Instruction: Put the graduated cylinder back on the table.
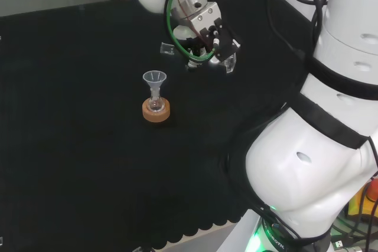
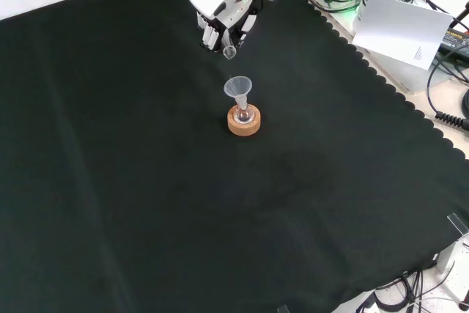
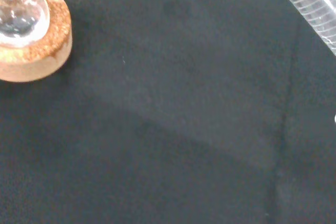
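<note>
- A round cork ring stand (image 1: 156, 110) sits on the black cloth (image 1: 71, 146) covering the bench, and serves here as the landmark.
- A small clear glass flask (image 1: 155, 104) stands upright in the cork ring, with a clear plastic funnel (image 1: 154, 78) set in its neck, mouth up.
- In the head view, the black and white hand (image 1: 207, 30) hangs above the cloth, up and to the right of the cork ring and clear of the funnel.
- The hand's fingers are curled round the clear, ribbed-marked graduated cylinder (image 1: 167, 48), which lies tilted off upright; one clear end juts out from the hand toward the left in the head view, above the funnel's level.
- In the front view, the hand (image 2: 223, 16) is farther off than the cork ring (image 2: 243, 120), and the cylinder's open end (image 2: 229, 52) points down toward the funnel (image 2: 237, 87) without touching it.
- In the wrist view, the cylinder's graduated wall (image 3: 310, 1) shows apart from the cork ring (image 3: 34, 51) and flask (image 3: 21, 14), with bare cloth between them.
- The cylinder is off the cloth, carried in the hand.
</note>
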Robot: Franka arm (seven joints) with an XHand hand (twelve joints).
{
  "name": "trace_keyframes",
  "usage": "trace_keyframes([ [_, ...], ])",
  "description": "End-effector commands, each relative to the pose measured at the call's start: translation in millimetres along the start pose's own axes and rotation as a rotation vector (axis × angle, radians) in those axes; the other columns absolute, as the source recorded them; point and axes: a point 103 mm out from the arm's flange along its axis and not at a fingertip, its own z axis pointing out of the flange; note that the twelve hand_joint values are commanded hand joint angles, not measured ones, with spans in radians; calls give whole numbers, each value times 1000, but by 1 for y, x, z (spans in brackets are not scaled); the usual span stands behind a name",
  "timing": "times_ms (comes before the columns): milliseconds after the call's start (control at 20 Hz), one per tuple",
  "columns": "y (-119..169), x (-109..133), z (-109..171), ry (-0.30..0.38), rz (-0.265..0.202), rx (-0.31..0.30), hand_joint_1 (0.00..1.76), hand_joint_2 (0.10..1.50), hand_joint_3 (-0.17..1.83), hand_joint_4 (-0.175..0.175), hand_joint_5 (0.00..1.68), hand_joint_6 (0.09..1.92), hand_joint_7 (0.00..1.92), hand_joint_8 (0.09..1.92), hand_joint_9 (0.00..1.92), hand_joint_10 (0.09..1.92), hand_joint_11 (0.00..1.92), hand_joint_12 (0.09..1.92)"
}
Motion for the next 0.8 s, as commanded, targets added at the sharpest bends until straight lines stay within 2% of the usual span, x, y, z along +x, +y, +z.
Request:
trace_keyframes([
  [50,-3,-15,9,306,-16,-191,1263,1105,1,-175,989,988,1021,971,1474,87,1327,675],
  [250,4,-23,14,415,-38,-269,1262,1105,1,-175,987,990,1019,974,1474,87,1328,676],
  [550,27,-37,27,558,-21,-411,1261,1107,2,-175,984,996,1015,979,1471,87,1328,676],
  [800,62,-47,38,657,-36,-475,1261,1108,2,-175,981,1000,1011,984,1466,87,1325,676],
])
